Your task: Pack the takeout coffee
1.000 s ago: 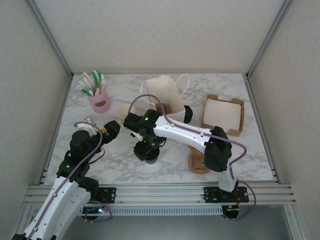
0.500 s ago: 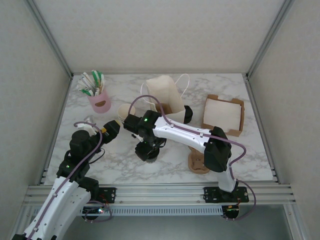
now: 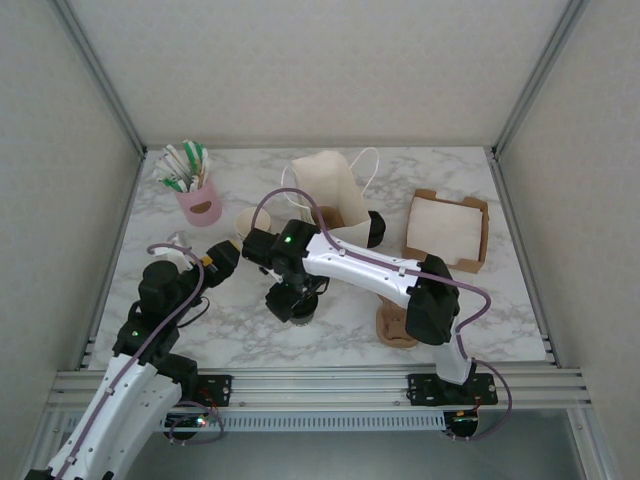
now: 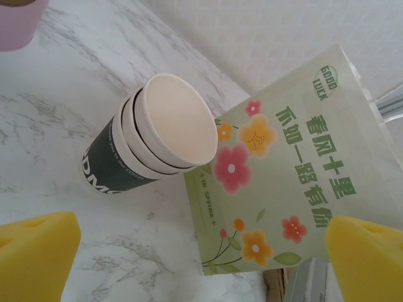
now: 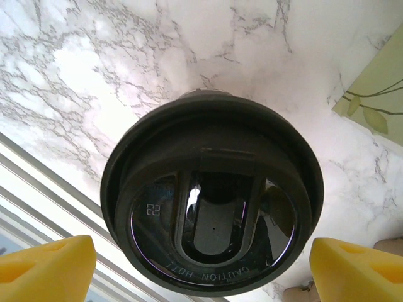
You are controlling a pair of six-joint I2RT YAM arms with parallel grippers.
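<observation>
The takeout coffee stands on the marble table, and its round black lid is close under the right wrist camera. My right gripper is open, one yellow fingertip left of the lid and the other at its right edge. From above, the right gripper covers the coffee in the table's middle. My left gripper is open and empty, left of the coffee. In the left wrist view the left gripper faces the green flowered bag. The bag stands open behind the right arm.
Lidless stacked paper cups stand beside the bag, also seen from above. A pink holder with sticks stands back left. A squat black cylinder, a cardboard box and a cardboard carrier are on the right.
My right gripper has stayed over the coffee. The left arm has not moved.
</observation>
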